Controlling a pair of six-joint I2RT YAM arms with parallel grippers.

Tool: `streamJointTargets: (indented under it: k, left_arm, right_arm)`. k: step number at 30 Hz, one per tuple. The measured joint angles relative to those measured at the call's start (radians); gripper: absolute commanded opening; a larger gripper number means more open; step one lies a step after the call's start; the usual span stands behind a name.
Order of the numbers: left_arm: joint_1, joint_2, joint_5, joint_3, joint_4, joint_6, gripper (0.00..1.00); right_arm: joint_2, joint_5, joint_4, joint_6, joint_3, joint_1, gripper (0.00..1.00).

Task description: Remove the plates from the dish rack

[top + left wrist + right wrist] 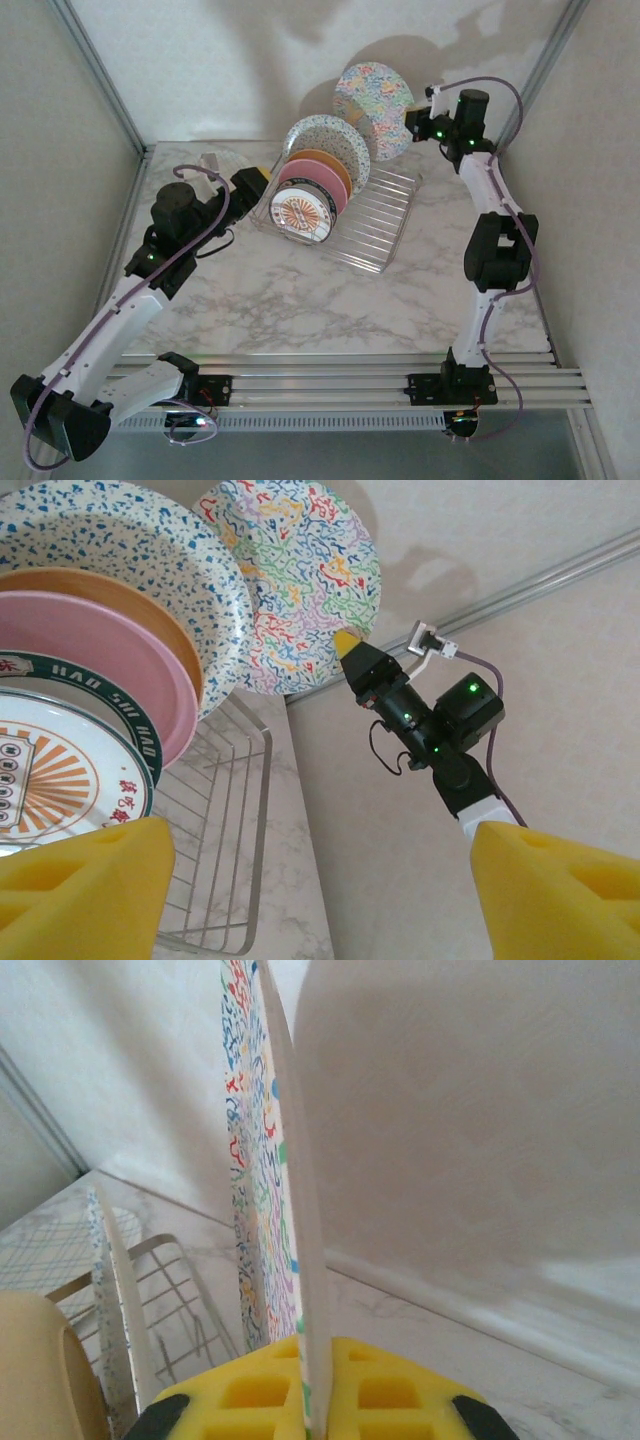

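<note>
With my right gripper clamped on only the rim of the mosaic plate, upright at the rack's far end, I fear it pivots or slips onto the speckled plate; my left gripper hangs open nearby.

Mosaic plate upright at rack far end, rim in my right gripper. Speckled, orange, pink, sunburst plates standing in rack.

White marbled tabletop, pale walls, silver rails along near edge, metal corner posts
</note>
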Motion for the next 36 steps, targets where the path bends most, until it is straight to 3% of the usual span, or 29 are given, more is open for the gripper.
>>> streamJointTargets:
  k: [9, 18, 23, 28, 36]
  left_arm:
    - [-0.024, 0.068, 0.019, 0.022, 0.060, -0.008, 0.78]
    - [-0.050, 0.196, 0.056, 0.095, 0.144, -0.031, 0.78]
    - [-0.079, 0.306, 0.081, 0.183, 0.168, -0.055, 0.78]
    - [-0.108, 0.431, 0.111, 0.291, 0.193, -0.105, 0.79]
    - [-0.149, 0.600, 0.142, 0.442, 0.213, -0.188, 0.79]
  right_arm:
    - [-0.182, 0.114, -0.009, 0.028, -0.107, -0.025, 0.00]
    - [-0.327, 0.185, -0.058, 0.155, -0.107, -0.039, 0.00]
    - [-0.357, 0.193, -0.143, 0.321, -0.087, -0.039, 0.00]
    - [-0.386, 0.174, -0.230, 0.592, -0.082, -0.040, 0.00]
    - [-0.484, 0.107, -0.187, 0.959, -0.215, -0.036, 0.00]
